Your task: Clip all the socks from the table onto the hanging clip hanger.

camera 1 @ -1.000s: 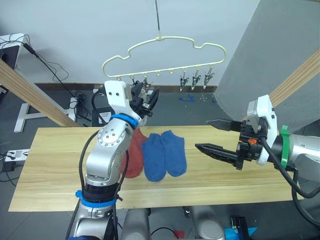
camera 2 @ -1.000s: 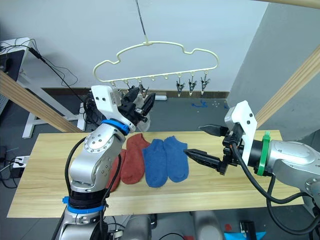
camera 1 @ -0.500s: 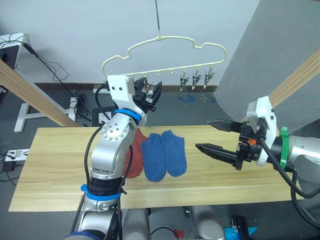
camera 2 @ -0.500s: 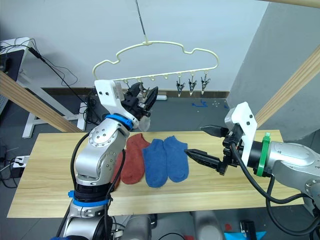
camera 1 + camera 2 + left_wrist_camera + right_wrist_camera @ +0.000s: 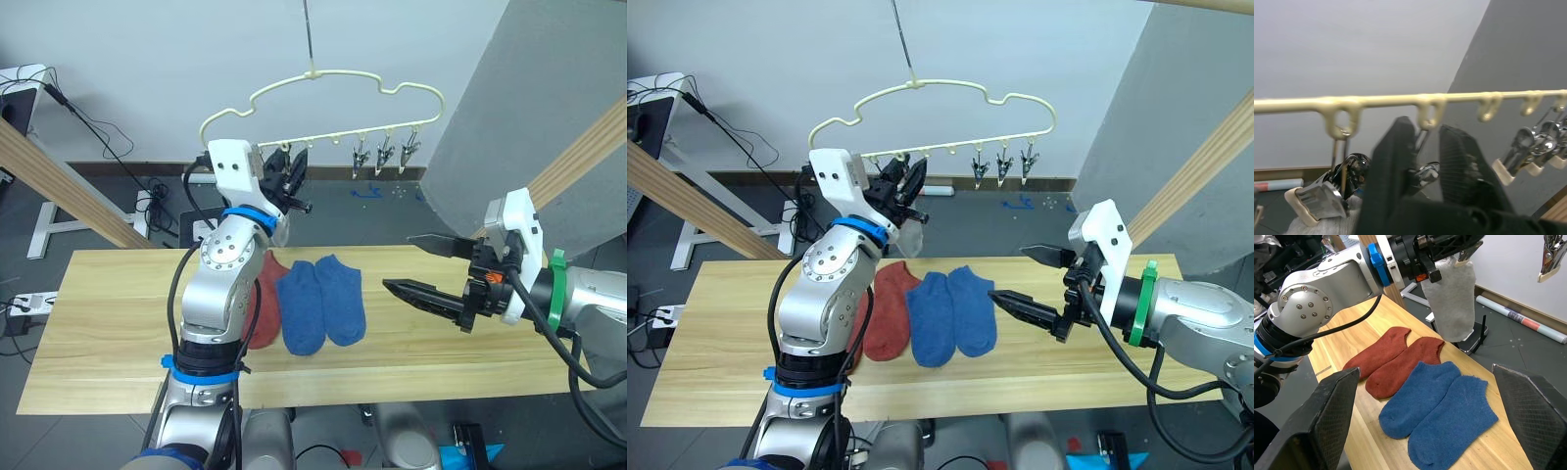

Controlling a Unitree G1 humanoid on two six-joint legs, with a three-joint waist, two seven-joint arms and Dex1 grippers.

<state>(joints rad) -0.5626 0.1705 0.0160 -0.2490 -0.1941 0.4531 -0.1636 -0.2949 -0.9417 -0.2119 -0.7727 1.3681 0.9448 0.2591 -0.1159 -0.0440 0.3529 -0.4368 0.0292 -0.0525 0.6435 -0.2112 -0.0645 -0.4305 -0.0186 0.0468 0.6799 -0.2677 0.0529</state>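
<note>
L gripper [image 5: 906,186] is raised to the clip hanger [image 5: 323,103], fingers pinched on a silver clip [image 5: 1425,172]; a grey sock [image 5: 1449,303] is hung there by its top. R gripper [image 5: 416,264] is held wide open, empty, over the table [image 5: 108,323], just beside two blue socks [image 5: 321,302]. Two red socks [image 5: 1396,357] lie next to them.

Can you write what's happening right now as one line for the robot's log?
left gripper: at clip hanger, grey sock hanging there | right gripper: open, above table | red, blue socks: on table
</note>
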